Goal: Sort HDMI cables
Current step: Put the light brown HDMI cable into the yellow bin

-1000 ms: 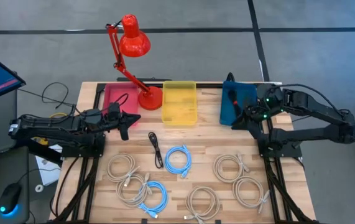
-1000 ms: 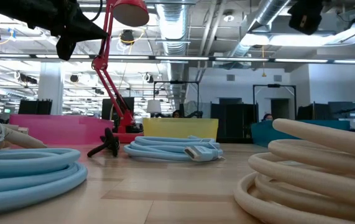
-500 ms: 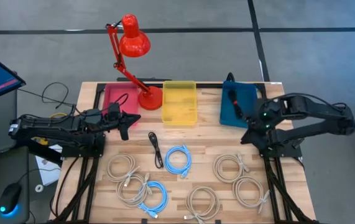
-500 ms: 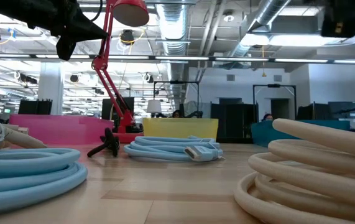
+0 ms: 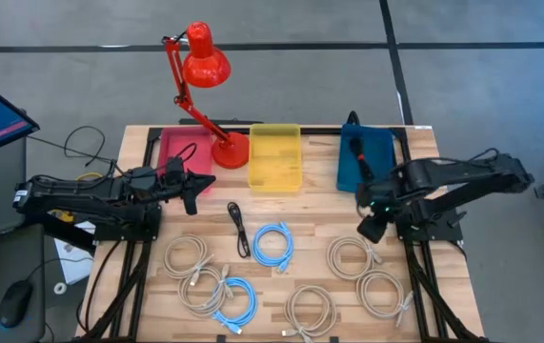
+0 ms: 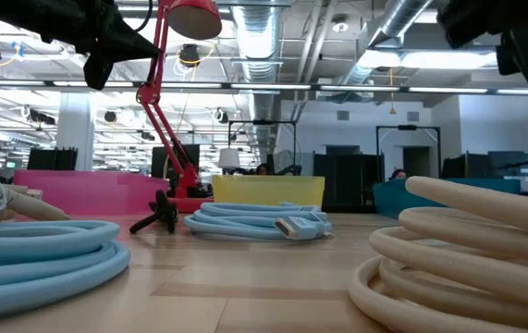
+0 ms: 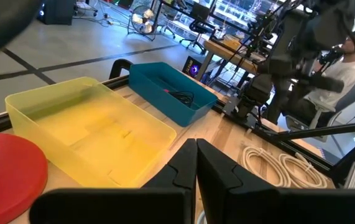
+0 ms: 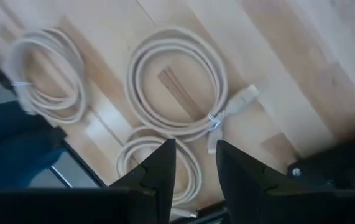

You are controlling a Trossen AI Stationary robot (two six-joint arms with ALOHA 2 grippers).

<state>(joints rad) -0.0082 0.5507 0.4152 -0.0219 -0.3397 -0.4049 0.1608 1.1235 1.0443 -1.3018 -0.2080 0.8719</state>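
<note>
Several beige coiled cables (image 5: 352,255) (image 5: 383,291) (image 5: 312,310) lie flat on the wooden table (image 5: 310,205), with two light blue coils (image 5: 273,243) (image 5: 236,300) and a thin black bundle (image 5: 239,229). Another black cable (image 5: 359,157) lies in the blue bin (image 5: 376,152). My right gripper (image 5: 372,227) is open and empty, above the table just beyond the far-right beige coil; its wrist view (image 8: 196,165) looks down on that coil (image 8: 177,81). My left gripper (image 5: 195,183) is shut and empty at the left, in front of the pink bin (image 5: 184,157).
A yellow bin (image 5: 275,155) stands between the pink and blue bins at the far edge. A red desk lamp (image 5: 205,57) has its base (image 5: 231,150) between the pink and yellow bins. Bare wood lies in front of the yellow bin.
My right gripper has swung from beside the blue bin toward the table's near edge and tipped downward, ending above the far-right beige coil. The cables have not moved.
</note>
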